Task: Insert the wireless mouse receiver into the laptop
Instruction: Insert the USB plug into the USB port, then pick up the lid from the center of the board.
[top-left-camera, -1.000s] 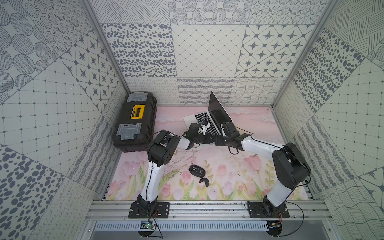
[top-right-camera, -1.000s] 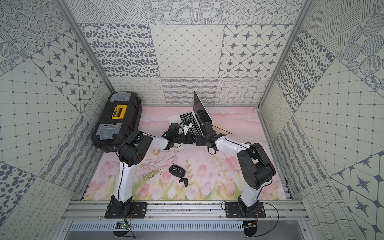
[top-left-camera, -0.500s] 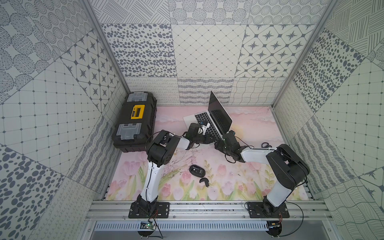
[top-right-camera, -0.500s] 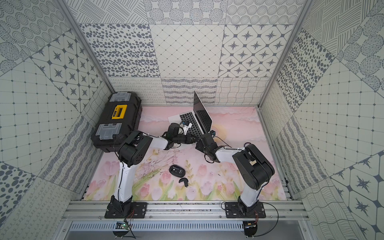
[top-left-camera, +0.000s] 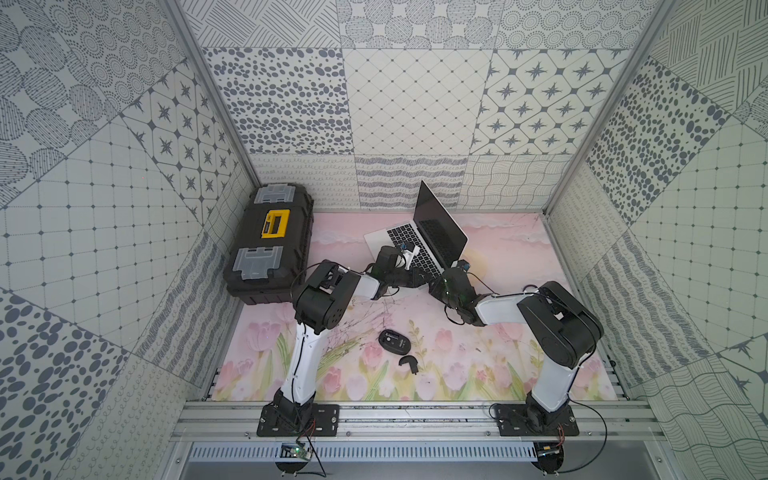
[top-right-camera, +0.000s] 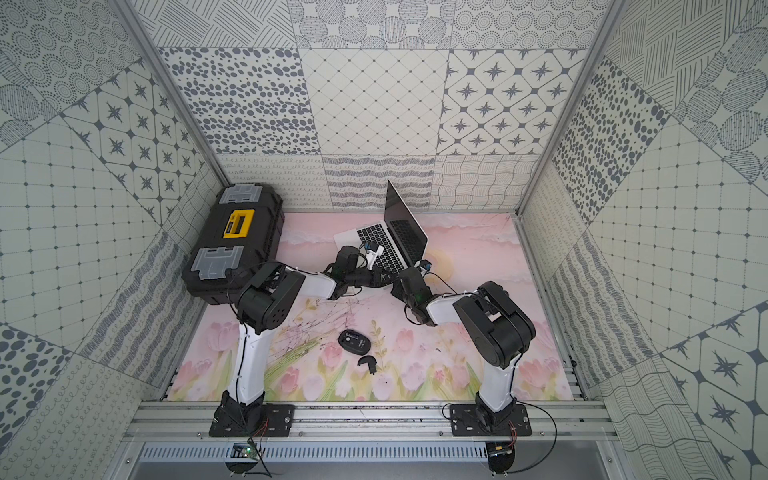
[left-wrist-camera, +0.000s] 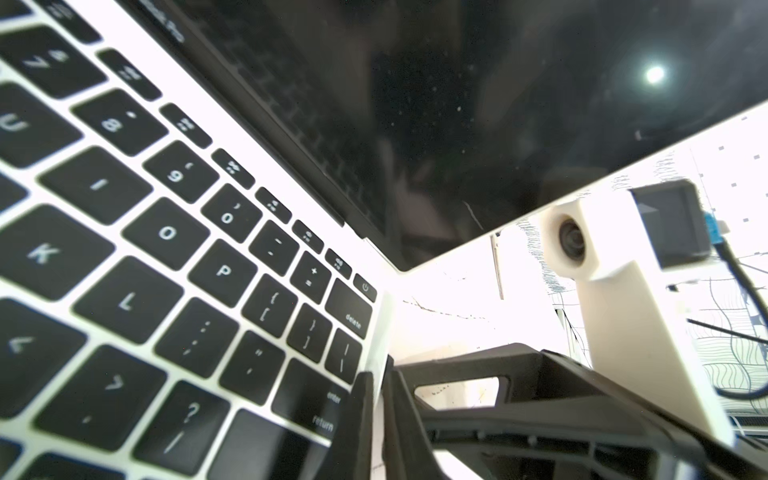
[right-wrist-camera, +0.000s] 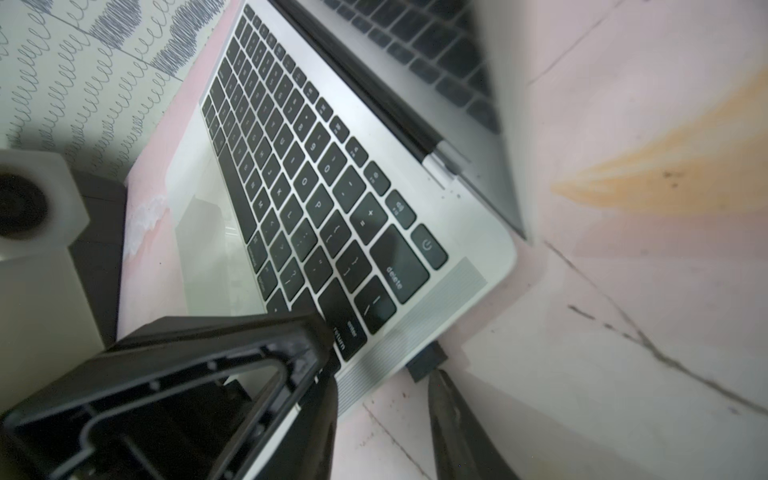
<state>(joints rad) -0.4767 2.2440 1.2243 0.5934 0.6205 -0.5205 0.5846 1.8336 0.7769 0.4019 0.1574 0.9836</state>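
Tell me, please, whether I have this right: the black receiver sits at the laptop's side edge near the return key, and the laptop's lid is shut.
One slip: the laptop has its lid open, screen raised behind the keys, as a top view shows. The receiver does sit at its side edge near the return key.

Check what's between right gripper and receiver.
Nothing: in the right wrist view, one fingertip of the right gripper sits right beside the receiver.

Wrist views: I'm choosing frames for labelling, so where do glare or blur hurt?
Left wrist view: background behind the laptop is blown white, a bright spot glares on its screen, near keys smear. Right wrist view: no glare, the receiver readable, the right gripper soft.
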